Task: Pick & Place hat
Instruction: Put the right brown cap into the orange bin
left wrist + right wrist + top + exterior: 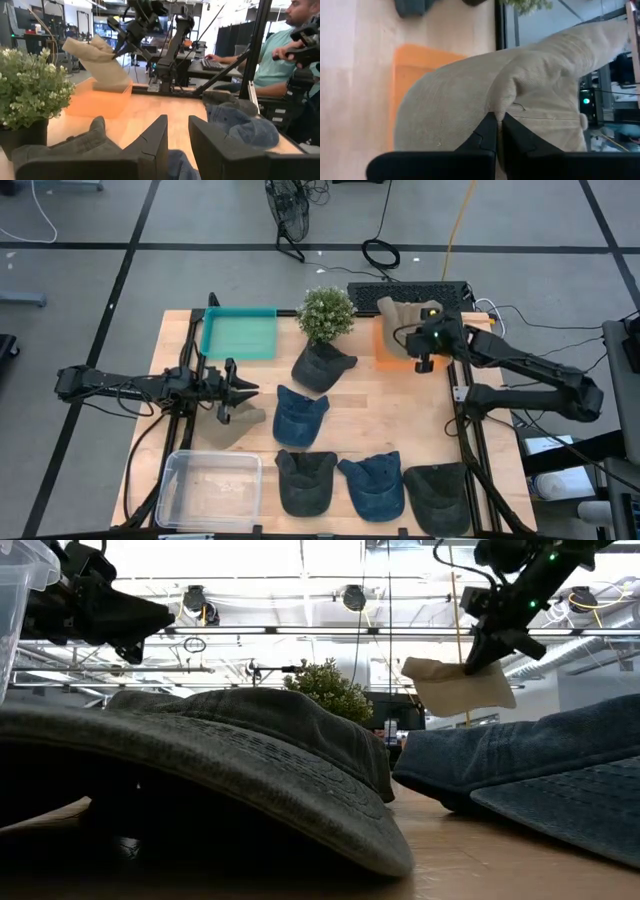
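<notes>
your right gripper [496, 125] is clenched on the tan hat [520, 95] over the orange tray [388, 346] at two o'clock, while the left gripper [176, 137] looks parted, seemingly empty.

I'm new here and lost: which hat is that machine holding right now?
Look at the orange tray at the table's far right. Over it the right gripper pinches a beige hat, lifted off the table. It is the only light, sandy hat up there; the others are on the table.

High view: overhead, straight down on table [400, 425]. Low view: tabletop level. Both share beige hat [398, 313], upper right.
</notes>
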Tool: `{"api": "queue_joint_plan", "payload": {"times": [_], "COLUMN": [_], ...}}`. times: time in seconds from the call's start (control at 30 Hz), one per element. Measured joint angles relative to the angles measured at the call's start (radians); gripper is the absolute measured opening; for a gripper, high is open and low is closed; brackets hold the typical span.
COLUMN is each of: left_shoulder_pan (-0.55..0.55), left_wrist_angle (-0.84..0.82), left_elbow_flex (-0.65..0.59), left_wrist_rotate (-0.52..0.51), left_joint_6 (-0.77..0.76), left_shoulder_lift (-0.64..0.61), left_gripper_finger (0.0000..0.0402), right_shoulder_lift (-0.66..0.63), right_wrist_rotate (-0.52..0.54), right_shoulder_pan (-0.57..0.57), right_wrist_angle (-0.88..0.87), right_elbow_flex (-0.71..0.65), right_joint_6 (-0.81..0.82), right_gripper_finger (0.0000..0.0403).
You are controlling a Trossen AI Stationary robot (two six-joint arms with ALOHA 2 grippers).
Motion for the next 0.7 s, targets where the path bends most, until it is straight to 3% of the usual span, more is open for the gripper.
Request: {"api": "queue_joint_plan", "payload": {"times": [0.27,0.7], "left_shoulder_pan": [0.0,0.0], "left_wrist_angle": [-0.049,-0.045], "left_elbow_flex": [0.0,0.0], "left_wrist_rotate": [-0.076,-0.103], "left_joint_6": [0.012,0.012], "left_shoulder_lift": [0.0,0.0], "left_gripper_finger": [0.0088,0.0088], "right_shoulder_lift": [0.006,0.006], "right_wrist_rotate": [-0.2,-0.258], "right_shoulder_pan": [-0.174,-0.29], "right_wrist_angle": [-0.003,0.074], "right_elbow_flex": [-0.043,-0.148], "right_joint_6": [-0.062,-0.118], "right_gripper_finger": [0.0,0.0006]}}
